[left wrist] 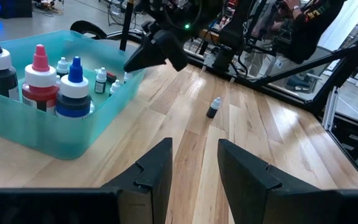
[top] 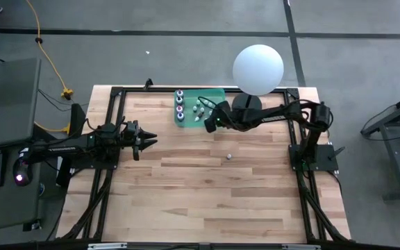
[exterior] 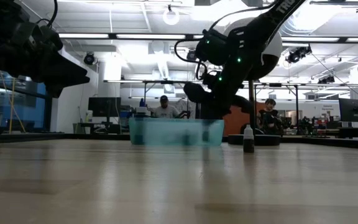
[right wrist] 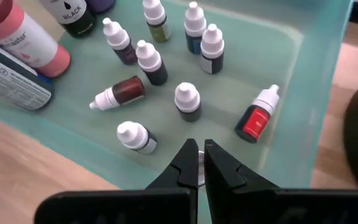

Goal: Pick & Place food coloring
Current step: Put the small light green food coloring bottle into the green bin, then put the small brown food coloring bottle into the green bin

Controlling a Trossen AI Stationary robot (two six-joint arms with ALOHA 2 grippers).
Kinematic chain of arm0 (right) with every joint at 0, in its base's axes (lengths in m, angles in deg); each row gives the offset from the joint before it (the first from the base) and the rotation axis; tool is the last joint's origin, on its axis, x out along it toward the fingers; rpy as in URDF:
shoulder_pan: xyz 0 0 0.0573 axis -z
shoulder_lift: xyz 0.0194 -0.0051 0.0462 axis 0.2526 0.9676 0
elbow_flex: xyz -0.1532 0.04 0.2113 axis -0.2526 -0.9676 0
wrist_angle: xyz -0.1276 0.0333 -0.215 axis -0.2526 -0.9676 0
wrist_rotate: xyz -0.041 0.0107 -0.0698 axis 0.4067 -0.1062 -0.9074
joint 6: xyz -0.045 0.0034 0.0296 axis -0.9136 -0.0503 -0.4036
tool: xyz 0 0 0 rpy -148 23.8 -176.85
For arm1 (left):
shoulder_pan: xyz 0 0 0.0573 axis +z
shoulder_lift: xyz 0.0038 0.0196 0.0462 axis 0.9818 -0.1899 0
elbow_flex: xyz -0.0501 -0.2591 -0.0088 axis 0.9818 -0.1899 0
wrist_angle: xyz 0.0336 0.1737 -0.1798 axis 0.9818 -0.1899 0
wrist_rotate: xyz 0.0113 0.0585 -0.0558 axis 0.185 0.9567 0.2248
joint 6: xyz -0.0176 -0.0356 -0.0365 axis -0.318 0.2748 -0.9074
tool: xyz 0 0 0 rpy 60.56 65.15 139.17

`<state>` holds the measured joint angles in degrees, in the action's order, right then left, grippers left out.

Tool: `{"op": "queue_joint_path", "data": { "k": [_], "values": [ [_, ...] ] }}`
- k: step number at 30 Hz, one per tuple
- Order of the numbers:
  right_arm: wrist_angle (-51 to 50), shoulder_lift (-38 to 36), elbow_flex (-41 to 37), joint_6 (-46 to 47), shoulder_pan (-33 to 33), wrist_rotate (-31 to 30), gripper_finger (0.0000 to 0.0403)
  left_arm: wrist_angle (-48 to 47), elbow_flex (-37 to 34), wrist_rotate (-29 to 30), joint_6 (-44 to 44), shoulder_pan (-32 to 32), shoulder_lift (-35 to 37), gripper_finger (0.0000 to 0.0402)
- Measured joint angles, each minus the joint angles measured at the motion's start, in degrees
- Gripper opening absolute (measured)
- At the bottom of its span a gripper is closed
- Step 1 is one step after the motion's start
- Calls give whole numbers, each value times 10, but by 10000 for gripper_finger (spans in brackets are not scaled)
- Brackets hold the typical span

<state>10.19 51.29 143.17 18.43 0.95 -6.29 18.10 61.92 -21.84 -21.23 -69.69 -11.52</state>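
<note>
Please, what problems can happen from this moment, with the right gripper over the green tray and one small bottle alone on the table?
1. The shut right gripper hangs just above the translucent green plastic tray, where tiny white-capped dropper bottles crowd together, two lying tipped; descending could topple more.
2. The lone small dark bottle with a white cap stands far from the tray on the wooden table; a sweeping arm might knock it over.
3. The left gripper waits, partly open, at the table's left side.
</note>
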Motion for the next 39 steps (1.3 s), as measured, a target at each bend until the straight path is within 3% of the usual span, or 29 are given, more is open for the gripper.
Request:
{"op": "queue_joint_path", "data": {
  "k": [15, 28, 39],
  "values": [
    [22, 17, 0, -2, -9, -4, 3, 0, 0, 0, 0, 0, 0, 127],
    [33, 17, -1, -12, -9, -3, 61, 0, 0, 0, 0, 0, 0, 127],
    [56, 17, -1, -26, -9, 5, 88, 0, 0, 0, 0, 0, 0, 127]
  ]
}}
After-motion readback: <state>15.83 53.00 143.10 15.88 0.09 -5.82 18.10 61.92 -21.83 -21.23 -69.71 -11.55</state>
